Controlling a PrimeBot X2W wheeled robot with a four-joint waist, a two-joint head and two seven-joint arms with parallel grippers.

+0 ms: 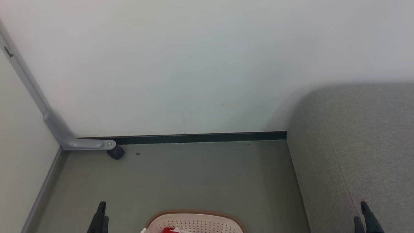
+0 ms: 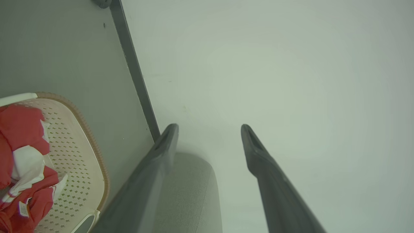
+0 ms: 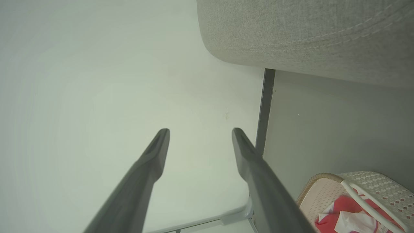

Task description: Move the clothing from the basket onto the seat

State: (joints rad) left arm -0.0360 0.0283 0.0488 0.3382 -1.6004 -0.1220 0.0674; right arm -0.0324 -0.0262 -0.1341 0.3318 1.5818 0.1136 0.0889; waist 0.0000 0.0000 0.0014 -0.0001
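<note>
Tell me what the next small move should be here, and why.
Probably lower the left gripper toward the clothing in the basket. Both it and the right gripper stand open and empty, the clothing lies in the basket, and the left gripper is nearer it in the head view.

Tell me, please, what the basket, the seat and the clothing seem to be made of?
The basket looks like matt cream moulded plastic, with rows of punched holes. Its brown rim seems braided, perhaps also plastic. The seat looks like grey woven upholstery fabric, with visible weave and a stitched seam. The clothing looks like soft red cloth, crumpled in folds.
</note>
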